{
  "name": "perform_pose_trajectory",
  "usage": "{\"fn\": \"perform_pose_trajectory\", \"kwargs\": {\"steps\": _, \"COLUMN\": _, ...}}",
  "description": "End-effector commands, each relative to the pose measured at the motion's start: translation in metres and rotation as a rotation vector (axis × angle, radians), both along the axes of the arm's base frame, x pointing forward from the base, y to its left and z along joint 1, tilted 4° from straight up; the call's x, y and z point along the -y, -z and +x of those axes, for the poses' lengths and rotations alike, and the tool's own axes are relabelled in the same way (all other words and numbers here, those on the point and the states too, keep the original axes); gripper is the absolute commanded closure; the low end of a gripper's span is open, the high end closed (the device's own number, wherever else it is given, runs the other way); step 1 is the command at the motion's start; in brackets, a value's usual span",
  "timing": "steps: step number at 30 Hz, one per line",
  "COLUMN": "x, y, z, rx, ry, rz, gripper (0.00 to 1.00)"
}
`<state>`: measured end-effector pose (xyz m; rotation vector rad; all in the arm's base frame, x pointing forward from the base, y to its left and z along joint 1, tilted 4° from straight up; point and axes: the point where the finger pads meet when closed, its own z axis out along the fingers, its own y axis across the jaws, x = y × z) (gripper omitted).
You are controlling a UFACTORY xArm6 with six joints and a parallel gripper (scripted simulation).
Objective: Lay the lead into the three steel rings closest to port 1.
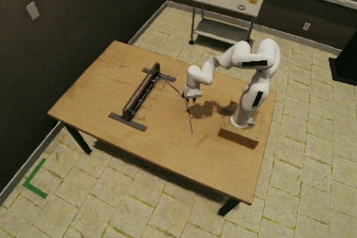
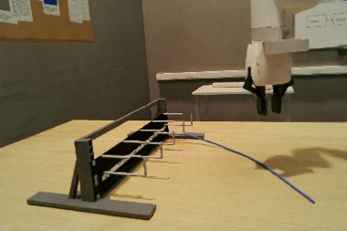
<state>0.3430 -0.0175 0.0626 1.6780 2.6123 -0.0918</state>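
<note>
The dark rack stands upright on the wooden table. A row of steel rings sticks out from its front. The blue lead is plugged in at the rack's far end in the exterior view. It arcs away over the table, and its free end rests on the wood, outside all the rings. My gripper hangs well above the lead's middle, not touching it. Its fingers stand apart with nothing between them.
The arm's base stands on a wooden block at the table's right side. A grey cart with small objects stands on the floor behind the table. The table's edges lie some way from the rack's feet.
</note>
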Motion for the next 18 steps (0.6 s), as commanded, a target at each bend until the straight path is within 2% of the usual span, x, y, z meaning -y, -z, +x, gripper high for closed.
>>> {"fn": "perform_pose_trajectory", "kwargs": {"steps": 1, "x": 0.0, "y": -0.001, "z": 0.001, "rx": 0.004, "ry": 0.0, "rz": 0.0, "gripper": 0.67}}
{"fn": "perform_pose_trajectory", "kwargs": {"steps": 10, "x": 0.001, "y": 0.007, "z": 0.001, "rx": 0.004, "ry": 0.0, "rz": 0.0, "gripper": 0.67}}
{"fn": "perform_pose_trajectory", "kwargs": {"steps": 18, "x": 0.002, "y": 0.03, "z": 0.002, "rx": 0.004, "ry": 0.0, "rz": 0.0, "gripper": 0.67}}
